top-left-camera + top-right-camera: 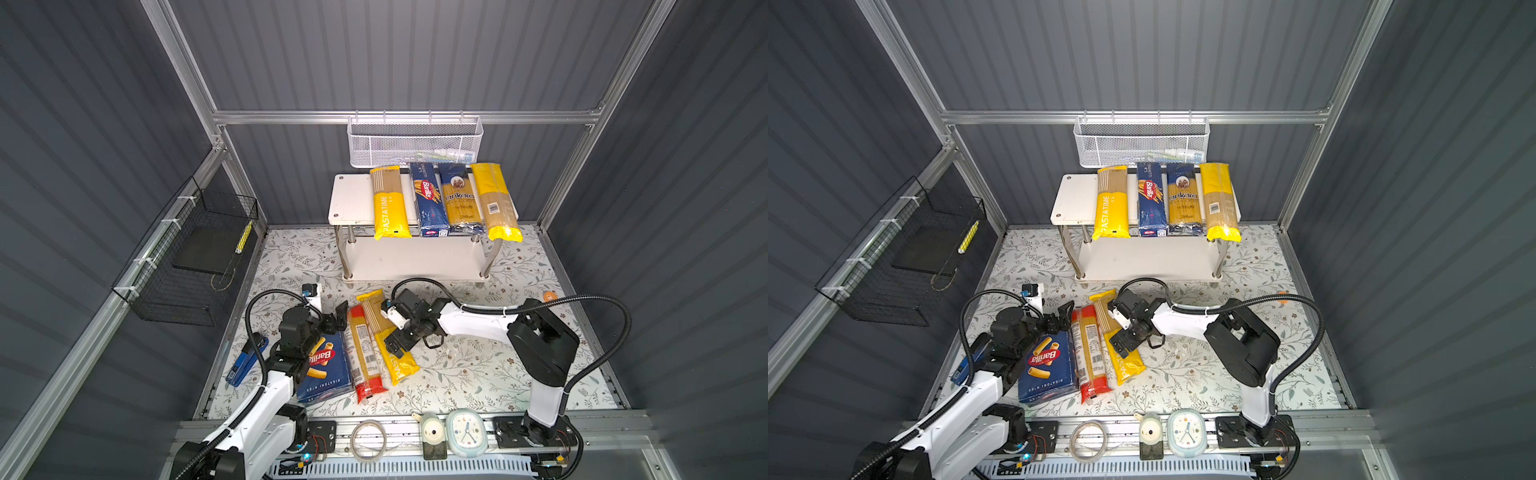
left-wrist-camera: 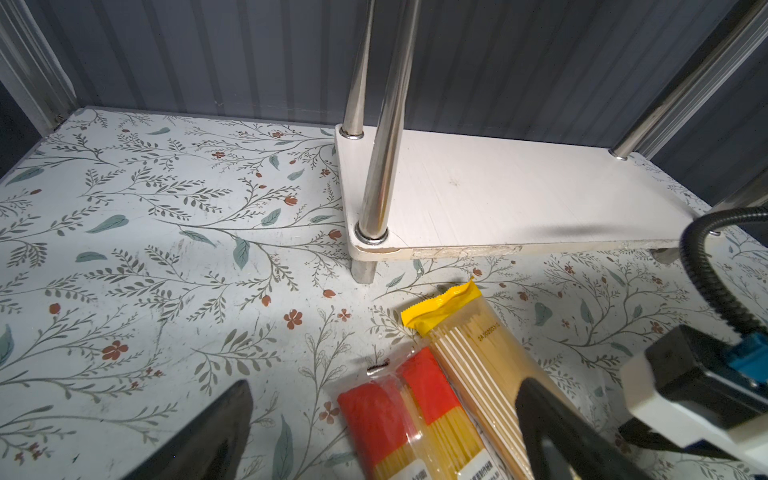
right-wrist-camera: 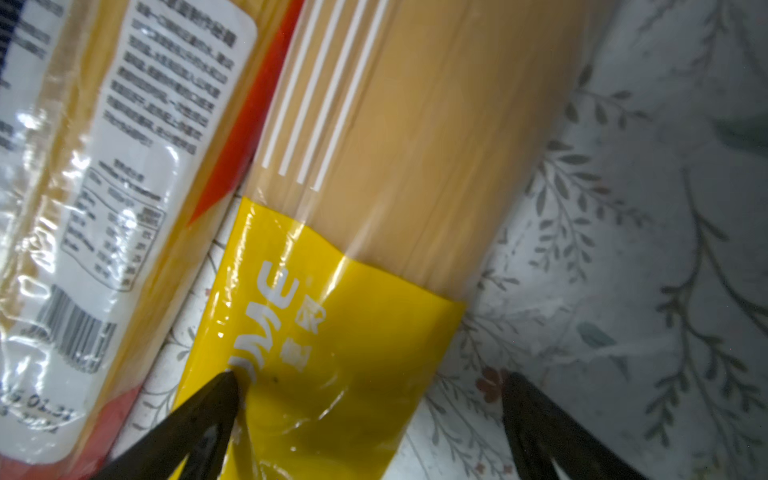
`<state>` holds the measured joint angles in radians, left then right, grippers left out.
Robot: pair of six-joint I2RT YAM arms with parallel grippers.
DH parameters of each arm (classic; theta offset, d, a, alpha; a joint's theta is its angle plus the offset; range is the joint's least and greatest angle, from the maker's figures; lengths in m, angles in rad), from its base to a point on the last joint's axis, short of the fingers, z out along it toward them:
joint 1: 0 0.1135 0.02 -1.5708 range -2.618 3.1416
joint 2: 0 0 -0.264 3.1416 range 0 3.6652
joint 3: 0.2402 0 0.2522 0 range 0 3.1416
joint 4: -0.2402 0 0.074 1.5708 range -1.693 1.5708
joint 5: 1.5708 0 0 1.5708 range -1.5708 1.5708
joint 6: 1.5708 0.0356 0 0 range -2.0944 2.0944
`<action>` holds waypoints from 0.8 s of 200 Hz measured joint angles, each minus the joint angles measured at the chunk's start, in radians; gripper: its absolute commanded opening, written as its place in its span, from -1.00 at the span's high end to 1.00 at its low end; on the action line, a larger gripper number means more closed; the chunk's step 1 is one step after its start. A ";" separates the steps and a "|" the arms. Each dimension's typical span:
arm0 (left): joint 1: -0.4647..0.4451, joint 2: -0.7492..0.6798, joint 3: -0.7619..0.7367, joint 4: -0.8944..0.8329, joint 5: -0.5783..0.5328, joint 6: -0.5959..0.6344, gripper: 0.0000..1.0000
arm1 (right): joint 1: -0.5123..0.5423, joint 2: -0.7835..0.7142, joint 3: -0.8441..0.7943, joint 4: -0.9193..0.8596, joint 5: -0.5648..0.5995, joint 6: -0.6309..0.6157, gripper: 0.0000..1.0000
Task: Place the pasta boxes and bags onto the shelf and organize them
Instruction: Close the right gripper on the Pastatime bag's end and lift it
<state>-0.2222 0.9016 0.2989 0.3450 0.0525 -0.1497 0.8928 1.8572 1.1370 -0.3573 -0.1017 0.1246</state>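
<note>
R end effector (image 3: 372, 378) is open wide, jaws straddling the loose PASTATIME bag (image 1: 401, 368) on the floral counter (image 1: 478, 374), one fingertip (image 3: 224, 386) touching its yellow part. L end effector (image 1: 337, 316) is open too, gripping nothing, near the far end of the red-ended bag (image 1: 365, 357), w/ the Barilla rigatoni box (image 1: 328, 368) just beside that bag. Shelf (image 1: 351, 199) top tier carries, L to R in both top views: shelved PASTATIME bag (image 1: 390, 203), Barilla spaghetti box (image 1: 428, 199), ankara bag (image 1: 459, 197), yellow-ended barcode bag (image 1: 494, 203).

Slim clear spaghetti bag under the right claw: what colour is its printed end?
Yellow, white lettering; bag clearest in right wrist view.
</note>
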 measured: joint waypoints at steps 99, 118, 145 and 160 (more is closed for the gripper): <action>0.000 0.004 0.000 0.000 0.003 0.000 -0.99 | 0.004 -0.277 -0.270 0.053 0.049 0.028 -0.98; 0.000 0.004 0.000 0.000 0.003 0.000 -0.99 | 0.027 -0.274 -0.273 0.090 0.060 0.029 -0.98; 0.000 0.004 0.000 0.000 0.003 0.000 -0.99 | 0.054 -0.228 -0.252 0.118 0.076 0.033 -0.98; 0.000 0.004 0.000 0.000 0.003 0.000 -0.99 | 0.065 -0.193 -0.234 0.126 0.079 0.037 -0.98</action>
<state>-0.2222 0.9054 0.2989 0.3450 0.0551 -0.1501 0.9581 1.6642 0.9031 -0.2317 -0.0223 0.1616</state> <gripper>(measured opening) 0.996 0.989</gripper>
